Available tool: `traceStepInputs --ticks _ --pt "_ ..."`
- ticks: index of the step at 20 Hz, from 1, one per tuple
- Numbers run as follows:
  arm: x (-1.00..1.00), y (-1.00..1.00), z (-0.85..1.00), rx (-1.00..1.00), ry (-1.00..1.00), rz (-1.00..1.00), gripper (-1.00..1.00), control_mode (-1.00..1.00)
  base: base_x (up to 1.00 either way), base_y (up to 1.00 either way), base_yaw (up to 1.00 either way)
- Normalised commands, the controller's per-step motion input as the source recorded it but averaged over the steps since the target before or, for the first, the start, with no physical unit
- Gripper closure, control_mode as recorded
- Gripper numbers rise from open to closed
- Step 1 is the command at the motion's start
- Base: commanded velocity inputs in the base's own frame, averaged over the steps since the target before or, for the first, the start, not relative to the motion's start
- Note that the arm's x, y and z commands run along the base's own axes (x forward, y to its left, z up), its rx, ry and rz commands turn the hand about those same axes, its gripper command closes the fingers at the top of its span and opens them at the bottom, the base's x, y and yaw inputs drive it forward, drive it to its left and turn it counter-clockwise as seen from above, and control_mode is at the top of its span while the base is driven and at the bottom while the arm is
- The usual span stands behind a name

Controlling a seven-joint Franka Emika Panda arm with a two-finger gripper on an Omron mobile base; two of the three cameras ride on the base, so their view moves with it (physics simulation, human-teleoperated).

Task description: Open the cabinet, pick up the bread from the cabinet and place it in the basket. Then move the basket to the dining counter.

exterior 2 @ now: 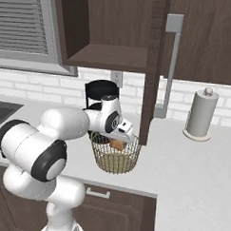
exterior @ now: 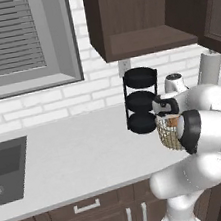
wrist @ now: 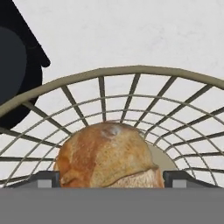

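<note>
The dark brown cabinet (exterior: pixel 135 32) hangs open above the counter, its door (exterior 2: pixel 154 66) swung out edge-on beside the silver bar handle (exterior 2: pixel 172 63). Below it stands the tan wire basket (exterior 2: pixel 115 160) (exterior: pixel 167 136). My gripper (exterior 2: pixel 121 142) (exterior: pixel 168 119) reaches down into the basket's mouth. Its jaws stand wide, closed on the golden-brown bread (wrist: pixel 107 155) (exterior 2: pixel 117 144), which hangs at rim level above the pale bottom. In the hand view both fingertips (wrist: pixel 46 179) press the loaf's sides, with the basket rim (wrist: pixel 131 70) arching beyond. The dining counter is out of view.
A black three-tier rack (exterior: pixel 142 100) (exterior 2: pixel 100 90) stands against the brick wall just behind the basket. A paper towel roll (exterior 2: pixel 201 114) sits to the right. The sink (exterior: pixel 5 169) lies at the far left under the window. Lower cabinets run along the front.
</note>
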Motion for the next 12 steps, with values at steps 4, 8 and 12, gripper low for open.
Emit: traceStepInputs --ticks 4,8,12 --pt "0.02 -0.16 -0.3 0.0 0.0 0.0 1.0 -1.0 0.0 0.0 0.0" --pt "0.0 -0.01 -0.26 0.0 0.0 0.0 -1.0 -1.0 0.0 0.0 0.0" --pt "-0.01 0.0 -0.07 0.0 0.0 0.0 -1.0 -1.0 0.0 0.0 0.0"
